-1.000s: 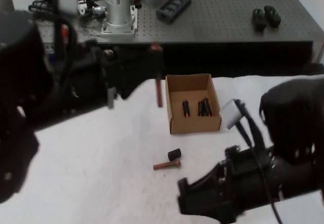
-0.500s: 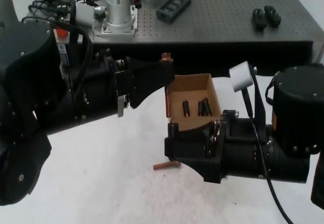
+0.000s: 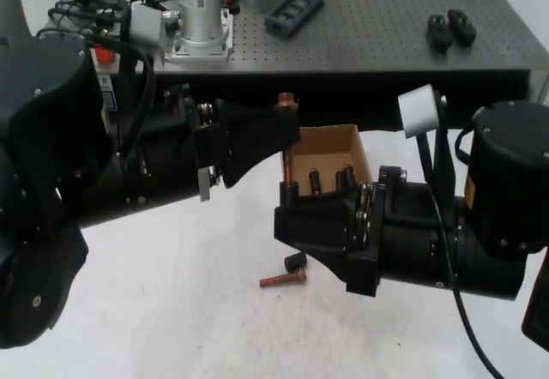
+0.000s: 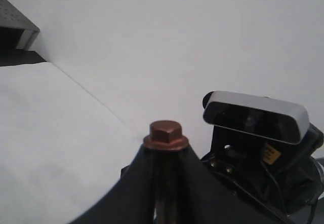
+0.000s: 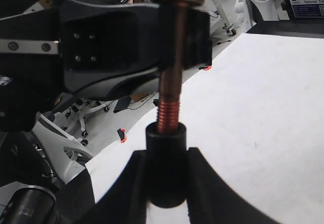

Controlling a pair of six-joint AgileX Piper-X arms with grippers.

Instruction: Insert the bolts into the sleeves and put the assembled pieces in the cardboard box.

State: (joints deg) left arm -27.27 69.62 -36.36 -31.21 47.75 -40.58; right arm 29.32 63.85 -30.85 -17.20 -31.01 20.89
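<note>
Bolt (image 5: 169, 67) hangs upright, pinched in our left gripper (image 4: 163, 163) at the box's (image 3: 324, 136) 9 o'clock; its thread meets the sleeve (image 5: 166, 145) clamped in our right gripper (image 5: 166, 176). We should keep axes aligned; tilt would jam.

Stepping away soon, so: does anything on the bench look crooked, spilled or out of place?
Nothing stands out. The left end effector holds the bolt upright, its tip at the mouth of the sleeve in the right end effector. A spare bolt and spare sleeve lie on the cloth near the cardboard box.
</note>
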